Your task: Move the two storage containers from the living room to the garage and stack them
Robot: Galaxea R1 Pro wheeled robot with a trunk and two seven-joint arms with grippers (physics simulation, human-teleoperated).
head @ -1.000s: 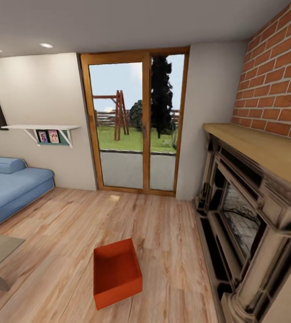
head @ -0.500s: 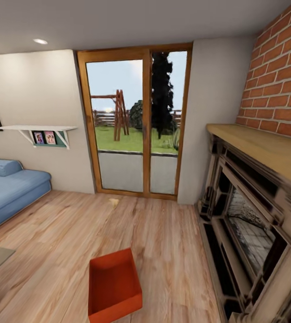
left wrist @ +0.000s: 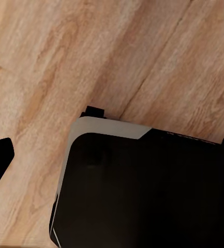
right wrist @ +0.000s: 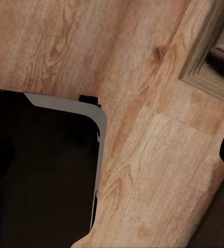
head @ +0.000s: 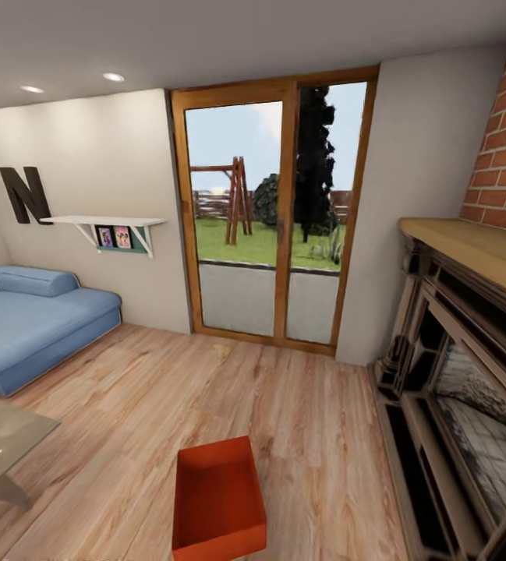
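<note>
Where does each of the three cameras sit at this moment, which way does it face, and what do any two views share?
Head view: high on the robot, facing forward and down across the room at the open orange-red rectangular storage container, the wood-framed glass doors and the blue sofa.
Left wrist view: on the left arm, looking down at the light wood plank floor; the robot's dark rounded base shows.
Right wrist view: on the right arm, looking down; the same base shows.
Shared: the plank floor; both wrist views share the base.

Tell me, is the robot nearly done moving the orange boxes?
Not nearly. Nothing looks done: one orange box sits empty on the wood floor of the living room, near the fireplace. Nothing is in hand. Carrying both boxes to the garage and stacking them is left.
</note>
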